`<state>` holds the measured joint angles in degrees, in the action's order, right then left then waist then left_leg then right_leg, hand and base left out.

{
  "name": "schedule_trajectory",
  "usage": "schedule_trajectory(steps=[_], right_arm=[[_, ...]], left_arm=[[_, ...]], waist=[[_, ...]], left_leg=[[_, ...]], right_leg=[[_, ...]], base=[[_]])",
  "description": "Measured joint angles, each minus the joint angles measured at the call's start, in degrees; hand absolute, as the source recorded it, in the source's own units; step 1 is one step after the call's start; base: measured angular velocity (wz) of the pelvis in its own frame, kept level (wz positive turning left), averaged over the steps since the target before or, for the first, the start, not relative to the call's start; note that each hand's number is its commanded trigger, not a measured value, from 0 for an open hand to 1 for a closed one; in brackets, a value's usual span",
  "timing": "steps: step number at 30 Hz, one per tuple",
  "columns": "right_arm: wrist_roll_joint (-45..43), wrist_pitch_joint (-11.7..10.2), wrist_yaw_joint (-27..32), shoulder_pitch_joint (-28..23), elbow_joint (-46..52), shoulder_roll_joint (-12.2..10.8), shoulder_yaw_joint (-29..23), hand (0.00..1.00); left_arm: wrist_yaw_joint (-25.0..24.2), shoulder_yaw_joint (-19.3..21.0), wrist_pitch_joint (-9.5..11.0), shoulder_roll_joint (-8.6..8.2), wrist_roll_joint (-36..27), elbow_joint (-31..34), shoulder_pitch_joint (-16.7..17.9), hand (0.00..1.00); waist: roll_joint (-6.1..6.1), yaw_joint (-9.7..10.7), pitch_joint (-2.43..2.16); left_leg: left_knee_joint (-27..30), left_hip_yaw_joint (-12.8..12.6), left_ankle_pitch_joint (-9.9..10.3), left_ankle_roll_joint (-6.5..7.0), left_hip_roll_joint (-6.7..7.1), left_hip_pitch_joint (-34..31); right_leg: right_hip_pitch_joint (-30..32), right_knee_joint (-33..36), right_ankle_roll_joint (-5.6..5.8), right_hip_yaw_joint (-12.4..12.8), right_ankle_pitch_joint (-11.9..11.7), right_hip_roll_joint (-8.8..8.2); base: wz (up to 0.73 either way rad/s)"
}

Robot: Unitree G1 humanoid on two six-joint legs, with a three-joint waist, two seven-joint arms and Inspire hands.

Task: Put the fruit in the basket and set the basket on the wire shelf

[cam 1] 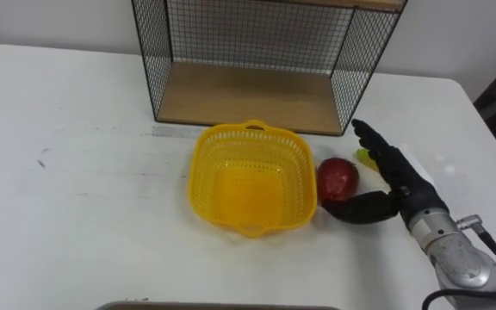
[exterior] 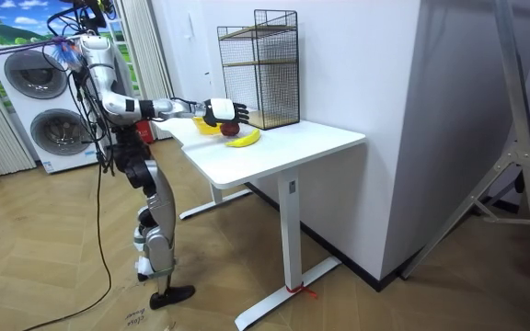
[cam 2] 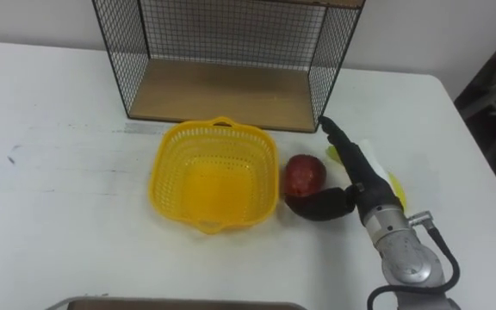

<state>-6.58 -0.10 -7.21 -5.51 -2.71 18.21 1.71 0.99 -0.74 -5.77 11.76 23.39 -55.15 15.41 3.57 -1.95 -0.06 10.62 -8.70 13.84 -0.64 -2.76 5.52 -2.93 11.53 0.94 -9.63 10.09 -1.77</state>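
An empty yellow basket sits on the white table, just in front of the wire shelf, whose wooden bottom board is bare. A red apple lies against the basket's right side. My right hand rests open just right of the apple. Its fingers point straight toward the shelf, and the thumb reaches left along the apple's near side. A yellow banana lies beyond the hand, mostly hidden by it. In the room view I stand at the table's long front side with the right hand stretched over the banana.
The table's right edge runs close beside my right arm. To the left of the basket the tabletop is wide and bare. Washing machines stand behind me in the room view. The wire shelf has an upper level too.
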Motion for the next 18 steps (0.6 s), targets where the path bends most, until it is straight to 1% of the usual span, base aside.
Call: schedule_trajectory(steps=[5,12,18], right_arm=[[0.0,0.0,-1.6,0.0,0.0,0.0,-0.1,0.00],[0.0,0.0,-1.8,0.0,0.0,0.0,-0.1,0.00],[-0.3,0.3,-1.8,0.0,-3.6,0.0,-0.1,0.00]], left_arm=[[0.0,0.0,0.0,-0.02,0.0,0.0,0.0,0.00],[0.1,-0.1,0.0,-0.02,0.0,0.0,0.3,0.00],[0.1,-0.2,-0.1,0.13,-0.1,0.0,0.1,0.00]], waist=[[0.01,0.0,0.00],[0.08,0.0,-0.01],[0.63,0.1,0.07]], left_leg=[[0.0,0.0,0.0,0.00,0.00,0.0],[0.0,0.1,0.0,0.00,0.00,0.0],[0.0,0.8,0.0,0.00,0.06,0.0]], right_leg=[[0.0,0.0,0.00,0.0,0.0,0.00],[0.0,0.1,0.00,0.0,0.0,0.00],[-0.2,0.0,0.00,0.1,0.0,-0.03]], base=[[0.00],[0.00],[0.03]])
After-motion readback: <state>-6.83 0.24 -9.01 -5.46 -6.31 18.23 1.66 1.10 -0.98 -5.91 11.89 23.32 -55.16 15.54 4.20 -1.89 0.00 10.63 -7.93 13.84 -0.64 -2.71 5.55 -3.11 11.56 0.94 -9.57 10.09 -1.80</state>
